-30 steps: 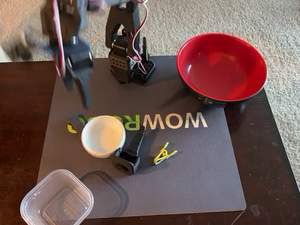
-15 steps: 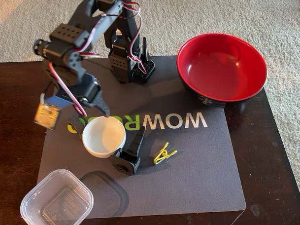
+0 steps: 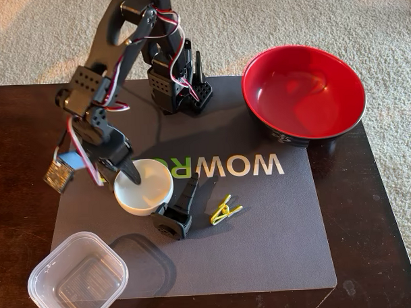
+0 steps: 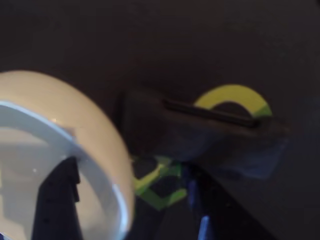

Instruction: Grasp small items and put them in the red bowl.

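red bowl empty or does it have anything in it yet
Empty: the fixed view shows only the glossy inside of the red bowl; the clip lies on the mat.

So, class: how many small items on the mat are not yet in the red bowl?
3 visible: the small white bowl at the gripper, the black plastic part touching its right side, and the yellow clip further right. A flat black bar may be hidden.

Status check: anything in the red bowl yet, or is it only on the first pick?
Nothing done: the red bowl is empty. In hand: the gripper straddles the small white bowl's rim, one finger inside, not lifted. Left: the small white bowl, black pointed part, yellow clip, all on the mat.
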